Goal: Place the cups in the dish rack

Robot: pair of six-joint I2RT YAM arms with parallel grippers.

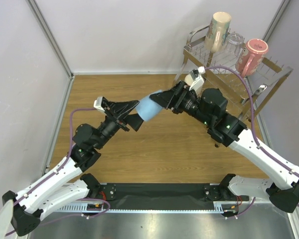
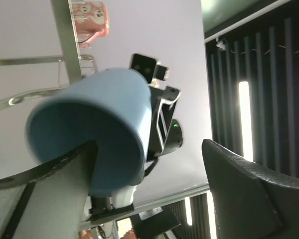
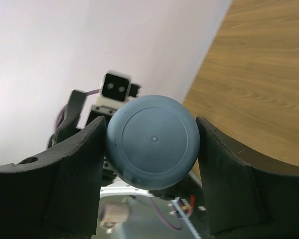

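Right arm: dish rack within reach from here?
Probably yes: the dish rack stands close behind the right hand, nothing between. But its light-blue tumbler has a finger of the left hand in its mouth.

We find no legible text, label, brand or no. in any of the 3 views. The pink mug [image 2: 91,19] carries a printed motif in the left wrist view (cartoon-like, partly cut off by the frame edge); no letters can be made out on it.
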